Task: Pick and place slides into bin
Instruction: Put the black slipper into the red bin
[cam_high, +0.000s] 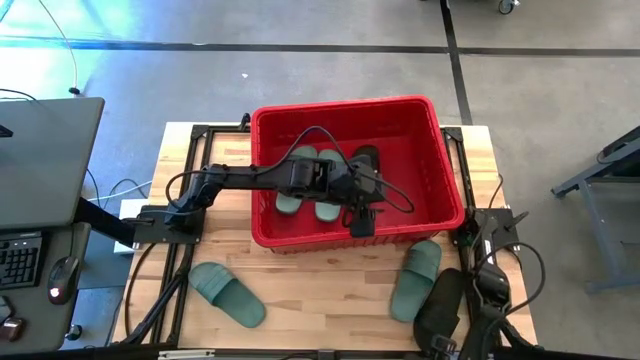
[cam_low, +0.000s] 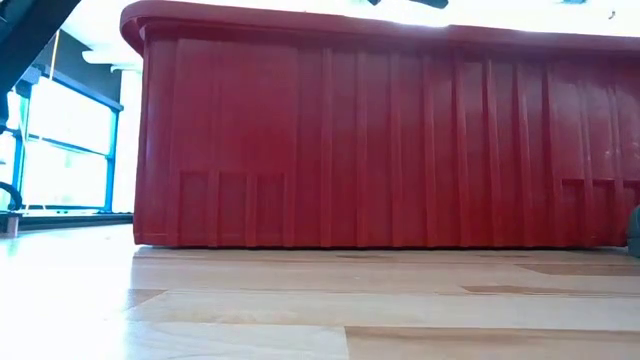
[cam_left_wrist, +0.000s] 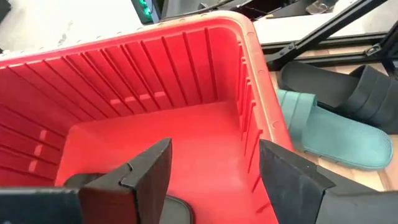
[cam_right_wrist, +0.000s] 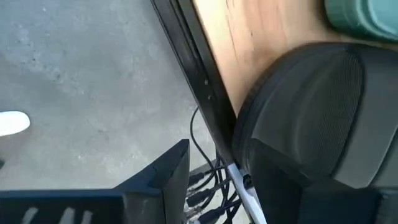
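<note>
The red bin (cam_high: 445, 150) stands mid-table and fills the low view (cam_low: 380, 140). On its floor lie two green slides (cam_high: 312, 185) and a black slide (cam_high: 367, 158), partly under my left arm. My left gripper (cam_left_wrist: 214, 152) is open and empty above the bin floor near its near wall (cam_high: 360, 218). On the table lie a green slide (cam_high: 227, 293) at the near left, a green slide (cam_high: 415, 278) and a black slide (cam_high: 440, 305) at the near right. My right gripper (cam_right_wrist: 217, 162) is open at the table's near right edge, beside the black slide (cam_right_wrist: 311, 106). My right gripper has one finger (cam_right_wrist: 280, 180) next to the black slide's rounded end (cam_right_wrist: 267, 124), which lies on the table. I cannot tell whether it touches.
The bin's near wall (cam_left_wrist: 255, 106) rises close beside my left gripper. Beyond it the green slide (cam_left_wrist: 339, 134) and the black slide (cam_left_wrist: 348, 90) lie on the wood. Bare wood (cam_high: 320, 290) spans the near middle. Cables (cam_right_wrist: 208, 186) hang below the table edge.
</note>
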